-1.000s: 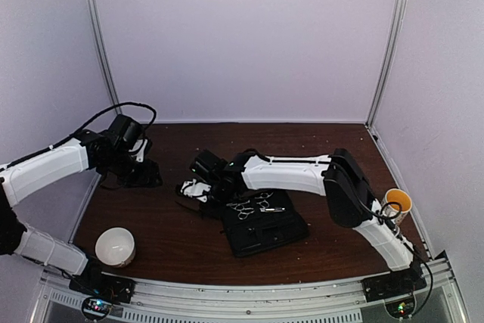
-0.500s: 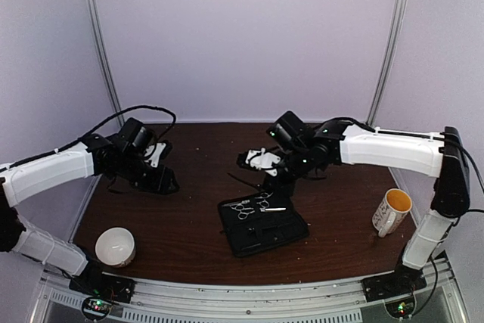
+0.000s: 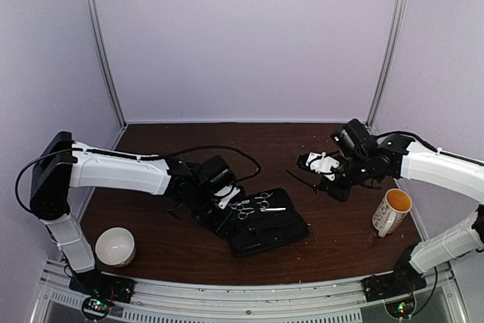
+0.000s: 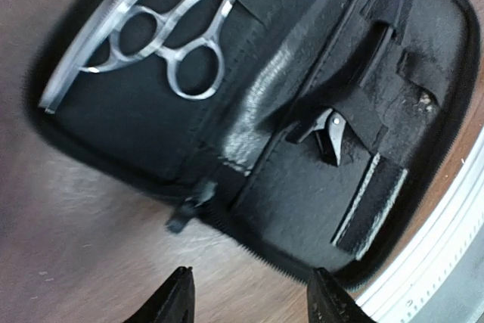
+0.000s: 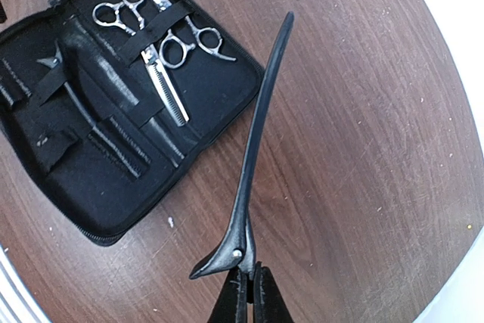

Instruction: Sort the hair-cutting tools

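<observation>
Right gripper (image 5: 249, 281): pinched shut on the hinge end of a black clip (image 5: 261, 126), raised off the table.
Clip axis: straight out from the fingers, free tip toward the far-right corner of the case (image 3: 268, 234).
Case: open flat at mid-table, to the left of the right gripper and nearer the arm bases.
Scissors (image 5: 178, 47): two pairs, strapped side by side in the far half of the case.
Second clip (image 4: 325, 130): tucked under a strap in the near half.
Left gripper (image 4: 253, 296): jaws apart, empty, just beside the left edge of the case; the nearer arm to the case.
Deciding relation: empty strap slots in the near half, left of and below the held clip.
Next move, as a guess: turn the clip to line up with a slot before lowering.
Risk: tip catching a strap or the scissors.
</observation>
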You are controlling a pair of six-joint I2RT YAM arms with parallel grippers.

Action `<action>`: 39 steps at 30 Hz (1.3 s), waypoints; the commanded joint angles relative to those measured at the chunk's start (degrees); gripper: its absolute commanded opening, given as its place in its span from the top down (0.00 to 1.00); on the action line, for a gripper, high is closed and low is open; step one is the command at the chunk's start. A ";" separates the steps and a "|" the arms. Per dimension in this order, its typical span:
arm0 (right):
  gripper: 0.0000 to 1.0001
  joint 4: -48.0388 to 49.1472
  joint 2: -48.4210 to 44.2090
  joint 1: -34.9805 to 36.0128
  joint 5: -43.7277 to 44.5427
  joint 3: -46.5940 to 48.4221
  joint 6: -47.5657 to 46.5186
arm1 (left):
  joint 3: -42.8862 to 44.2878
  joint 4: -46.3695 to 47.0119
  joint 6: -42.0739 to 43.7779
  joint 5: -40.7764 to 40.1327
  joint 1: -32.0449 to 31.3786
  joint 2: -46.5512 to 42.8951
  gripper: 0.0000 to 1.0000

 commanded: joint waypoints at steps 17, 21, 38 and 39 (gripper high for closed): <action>1.00 -13.04 -11.30 3.05 -5.94 -11.94 -27.91 | 3.62 -2.60 -8.18 -6.36 -2.84 9.12 0.72; 1.00 -10.69 -7.52 8.68 -2.79 -12.42 -27.92 | 3.44 -6.12 -7.24 -11.09 -2.84 9.37 0.83; 1.00 -13.49 3.53 14.21 -0.37 -5.14 -28.13 | 1.08 -5.09 -6.98 -15.66 -2.84 7.78 1.00; 1.00 -13.45 3.61 14.23 -0.66 -5.09 -28.03 | 0.76 -4.36 -6.98 -15.57 -2.84 7.65 1.00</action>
